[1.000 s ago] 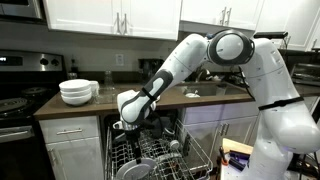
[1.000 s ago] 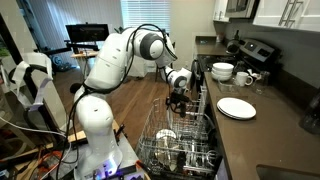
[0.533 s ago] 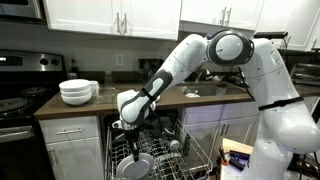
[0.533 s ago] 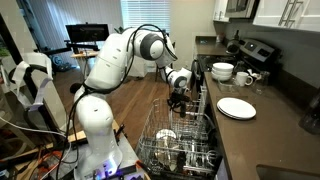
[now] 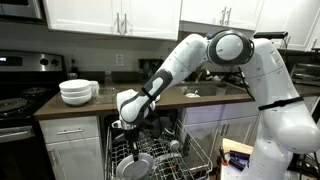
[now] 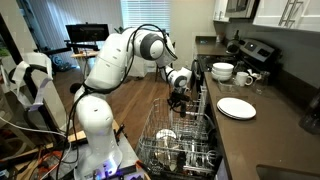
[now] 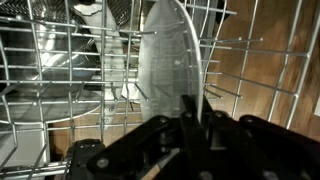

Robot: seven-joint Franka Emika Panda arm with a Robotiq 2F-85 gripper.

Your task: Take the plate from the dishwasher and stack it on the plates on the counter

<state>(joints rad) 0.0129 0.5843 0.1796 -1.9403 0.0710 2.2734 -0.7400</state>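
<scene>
In the wrist view the plate (image 7: 163, 60), pale grey-white, stands on edge among the wires of the rack. My gripper (image 7: 197, 110) is shut on its upper rim, one dark finger on each face. In an exterior view the gripper (image 5: 128, 130) reaches down into the dishwasher (image 5: 190, 150), just above the round plate (image 5: 134, 166). In an exterior view the gripper (image 6: 178, 102) hangs over the pulled-out rack of the dishwasher (image 6: 185, 150). The plates (image 6: 236, 107) lie in a low white stack on the dark counter (image 6: 250, 135), to the side of the gripper.
A taller stack of white bowls (image 5: 78, 92) stands on the counter (image 5: 110, 107) near the black stove (image 5: 18, 100). More bowls (image 6: 222, 71) and a mug sit beyond the plate stack. Other dishes fill the rack. White cabinets hang above.
The arm has stayed where it was over the rack. The jaws have drawn together onto the plate's rim.
</scene>
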